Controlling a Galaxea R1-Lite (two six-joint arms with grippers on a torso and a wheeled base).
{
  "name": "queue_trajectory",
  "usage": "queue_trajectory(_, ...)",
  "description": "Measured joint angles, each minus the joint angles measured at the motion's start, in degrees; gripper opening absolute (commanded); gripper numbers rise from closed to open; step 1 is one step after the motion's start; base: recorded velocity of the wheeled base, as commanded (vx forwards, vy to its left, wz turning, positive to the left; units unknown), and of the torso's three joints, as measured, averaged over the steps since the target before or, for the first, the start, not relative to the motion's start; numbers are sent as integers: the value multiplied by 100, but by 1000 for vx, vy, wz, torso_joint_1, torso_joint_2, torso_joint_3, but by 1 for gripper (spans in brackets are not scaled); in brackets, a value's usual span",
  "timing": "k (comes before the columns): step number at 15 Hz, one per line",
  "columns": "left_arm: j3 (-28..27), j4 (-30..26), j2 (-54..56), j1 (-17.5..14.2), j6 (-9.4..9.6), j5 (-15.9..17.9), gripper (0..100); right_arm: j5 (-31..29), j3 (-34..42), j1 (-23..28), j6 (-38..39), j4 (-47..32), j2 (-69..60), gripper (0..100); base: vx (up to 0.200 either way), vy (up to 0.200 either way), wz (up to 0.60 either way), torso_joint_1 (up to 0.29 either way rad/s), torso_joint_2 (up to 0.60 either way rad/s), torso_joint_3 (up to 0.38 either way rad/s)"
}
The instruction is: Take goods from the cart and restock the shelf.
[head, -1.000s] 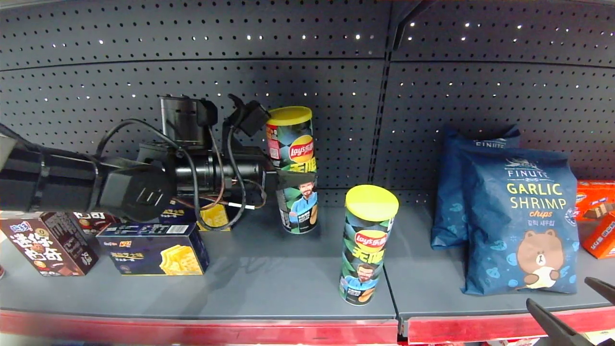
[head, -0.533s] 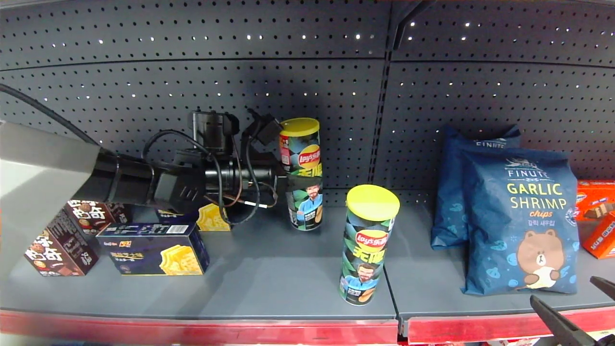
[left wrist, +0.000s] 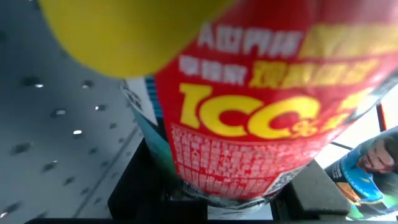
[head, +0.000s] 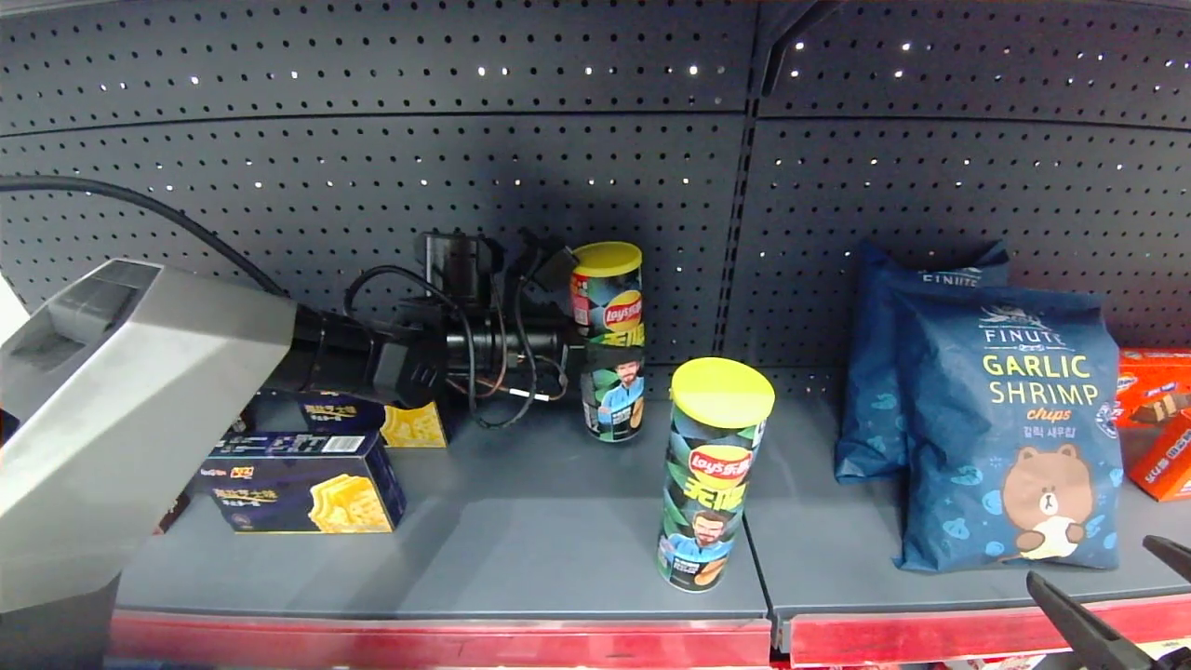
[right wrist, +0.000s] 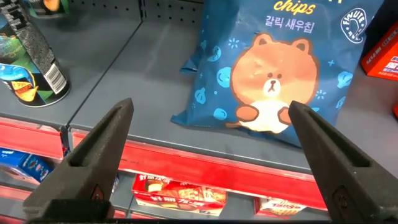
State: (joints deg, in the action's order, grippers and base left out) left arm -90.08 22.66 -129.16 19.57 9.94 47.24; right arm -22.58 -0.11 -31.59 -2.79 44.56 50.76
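A chips can (head: 609,340) with a yellow lid is held upright deep over the grey shelf (head: 521,540), close to the pegboard back. My left gripper (head: 597,348) is shut on its middle from the left. In the left wrist view the same can (left wrist: 249,124) is right in front of the camera, red label side showing. A second, matching can (head: 712,475) stands free near the shelf's front edge and appears again in the right wrist view (right wrist: 31,62). My right gripper (head: 1093,566) hangs open, holding nothing, low in front of the shelf edge at the right (right wrist: 210,106).
Two blue garlic shrimp chips bags (head: 1010,428) lean at the right (right wrist: 280,62), with orange boxes (head: 1154,419) beyond them. Navy cracker boxes (head: 302,479) sit at the left under my left arm. Bare shelf lies between the boxes and the front can. The shelf lip (head: 447,642) is red.
My left arm has carried the held can rightward and deeper toward the back panel, and more of the arm now covers the left boxes. The right gripper has hardly moved.
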Motion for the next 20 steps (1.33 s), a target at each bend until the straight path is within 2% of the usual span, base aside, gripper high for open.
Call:
queue_trajectory(5,-350,-17,-297,168,-1,0,0,-2,1,-9,0,-33,-5,100,0,0,0,0,0,0)
queue_trajectory(14,-728,-26,-689,276,-9,-6,0,0,1,-11,1,-38,-5,100,0,0,0,0,0,0)
queue_trajectory(15,-772,-28,-728,306,-6,-5,100,0,1,-11,1,-38,-5,100,0,0,0,0,0,0)
queue_trajectory(20,-818,-28,-800,372,2,-11,100,-6,6,-11,41,-72,-11,100,0,0,0,0,0,0)
